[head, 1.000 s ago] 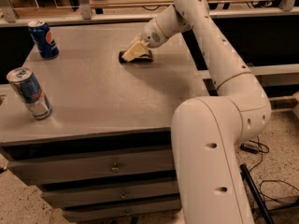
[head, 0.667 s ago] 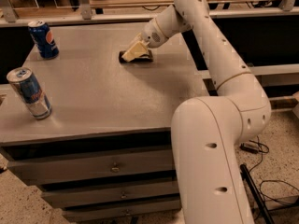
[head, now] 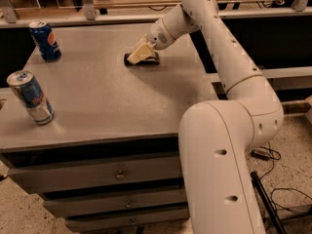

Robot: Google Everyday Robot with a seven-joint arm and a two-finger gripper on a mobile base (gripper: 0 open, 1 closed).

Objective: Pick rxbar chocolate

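- My gripper (head: 140, 53), with its pale yellow tip, is down at the far middle of the grey cabinet top (head: 112, 101), resting over the rxbar chocolate.
- The rxbar chocolate (head: 152, 60) is a small flat bar in a dark brown-black wrapper. It lies flat on the surface directly under my gripper, with only its dark edges showing on either side. None of its label can be read.
- I cannot tell whether my gripper has closed on the bar.
- My white arm (head: 229, 62) reaches in from the right, over the table's right edge.
- A blue soda can (head: 45, 41) stands upright at the far left corner, well apart from the bar. It carries a round red-and-white emblem like Pepsi's, but its lettering is illegible.
- A silver and blue drink can (head: 31, 97) stands upright near the left front edge, and its print is unreadable.
- Grey drawers with small knobs (head: 119, 175) sit below the top.
- Black cables (head: 285, 199) lie on the speckled floor at the right.
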